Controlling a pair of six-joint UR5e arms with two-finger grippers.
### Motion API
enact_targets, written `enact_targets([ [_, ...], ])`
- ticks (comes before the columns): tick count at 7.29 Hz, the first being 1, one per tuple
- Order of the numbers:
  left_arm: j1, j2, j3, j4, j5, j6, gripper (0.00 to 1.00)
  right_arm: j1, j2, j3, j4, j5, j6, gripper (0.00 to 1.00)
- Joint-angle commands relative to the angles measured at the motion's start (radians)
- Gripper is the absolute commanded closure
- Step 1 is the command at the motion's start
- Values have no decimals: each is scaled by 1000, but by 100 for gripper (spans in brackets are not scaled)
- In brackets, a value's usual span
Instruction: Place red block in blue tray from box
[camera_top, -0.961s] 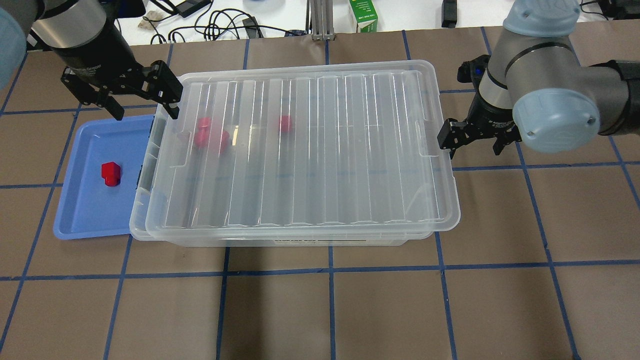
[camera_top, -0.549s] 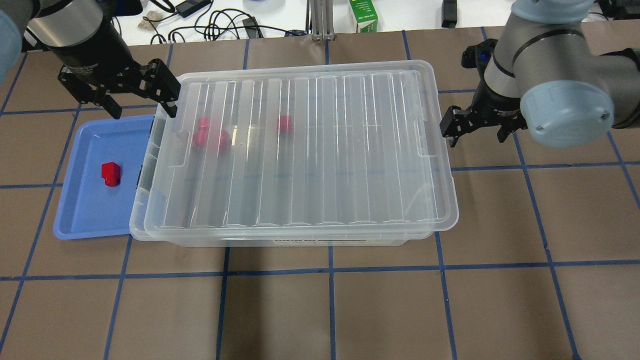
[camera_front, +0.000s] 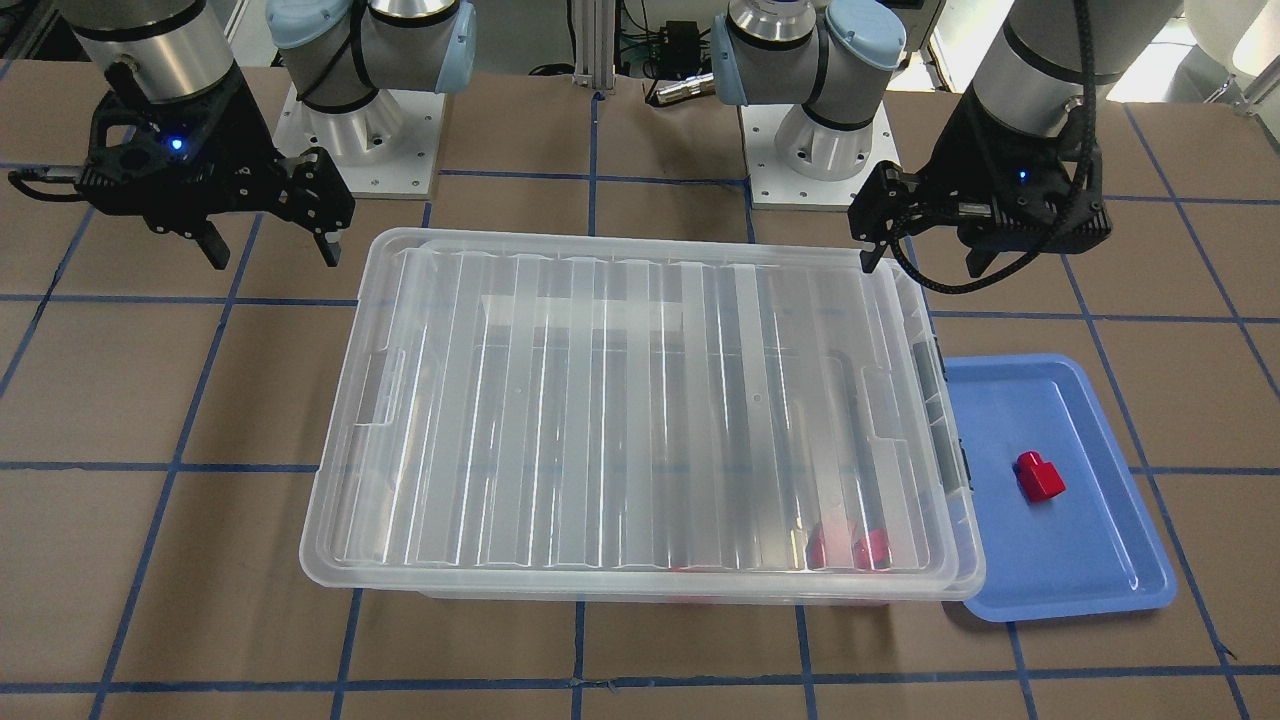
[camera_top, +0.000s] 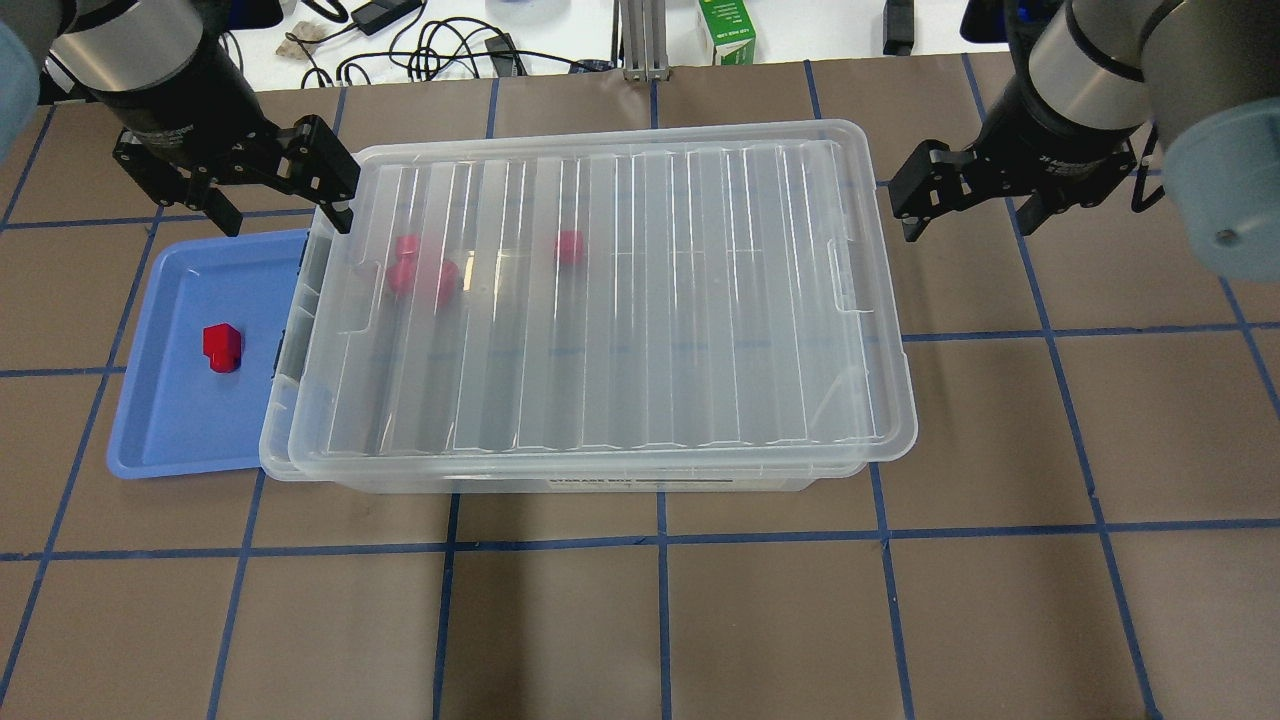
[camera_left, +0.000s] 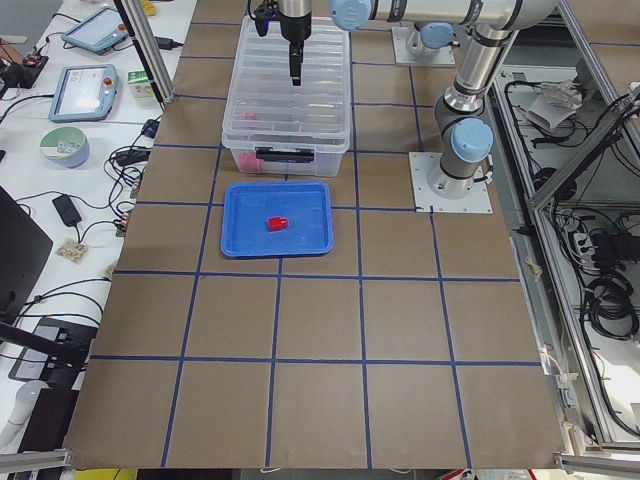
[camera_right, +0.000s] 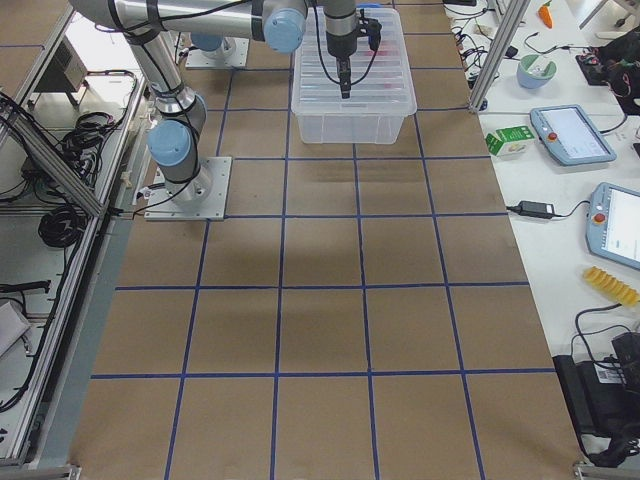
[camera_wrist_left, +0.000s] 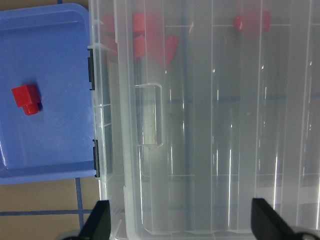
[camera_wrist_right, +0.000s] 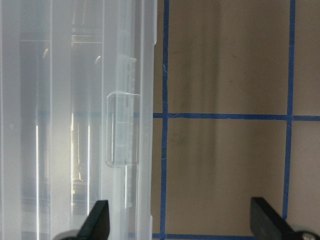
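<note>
One red block (camera_top: 221, 346) lies in the blue tray (camera_top: 170, 430), left of the box (camera_top: 600, 482); it also shows in the left wrist view (camera_wrist_left: 26, 98). The box's ribbed clear lid (camera_top: 640, 300) lies on top, slightly askew. Several red blocks (camera_top: 420, 272) show blurred through the lid at the box's left end. My left gripper (camera_top: 287, 215) is open and empty, above the box's far-left corner and the tray's far edge. My right gripper (camera_top: 965, 225) is open and empty, just right of the box's far-right corner.
A green carton (camera_top: 727, 30) and cables (camera_top: 430, 45) lie beyond the table's far edge. The arm bases (camera_front: 820, 130) stand behind the box in the front-facing view. Brown table (camera_top: 660, 620) with blue grid lines stretches in front of the box.
My right gripper has risen. My left gripper has not moved. The blocks stay put.
</note>
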Motion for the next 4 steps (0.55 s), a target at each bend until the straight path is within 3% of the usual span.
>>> enact_targets([
  [1,2,0,1,1,0,0,0,84,7,-53,69,-13,73,0],
  [4,1,2,1,4,0,0,0,84,8,-68,91,-29,70,0],
])
